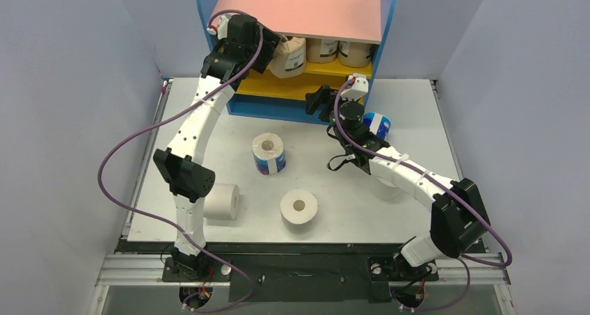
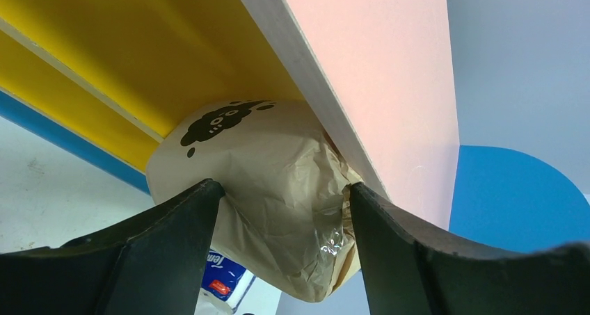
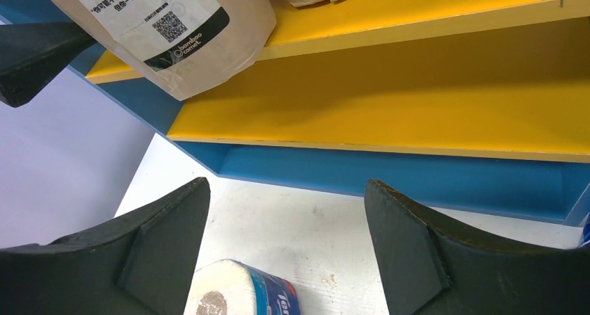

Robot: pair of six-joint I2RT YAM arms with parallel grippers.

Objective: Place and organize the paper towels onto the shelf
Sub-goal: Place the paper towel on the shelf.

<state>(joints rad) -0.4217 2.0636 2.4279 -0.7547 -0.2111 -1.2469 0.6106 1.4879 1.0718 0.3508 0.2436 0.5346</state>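
Note:
The shelf [image 1: 299, 12] stands at the back of the table, with a pink top and yellow boards [image 3: 417, 99]. My left gripper [image 1: 275, 47] [image 2: 284, 188] holds a tan-wrapped paper towel roll [image 1: 289, 56] [image 2: 264, 169] [image 3: 174, 30] tilted at the front edge of the upper yellow board, both fingertips against its wrapper. Two more tan rolls [image 1: 339, 51] stand to its right on that board. My right gripper [image 1: 319, 101] [image 3: 286, 185] hangs open and empty in front of the shelf's blue base. A blue-and-white roll [image 1: 268, 154] [image 3: 243, 291] stands upright mid-table.
A second blue-and-white roll [image 1: 377, 125] sits beside my right forearm. Plain white rolls lie at the near left [image 1: 222, 201], near centre [image 1: 299, 207] and partly under my right arm [image 1: 386, 186]. Grey walls close in the left and right sides.

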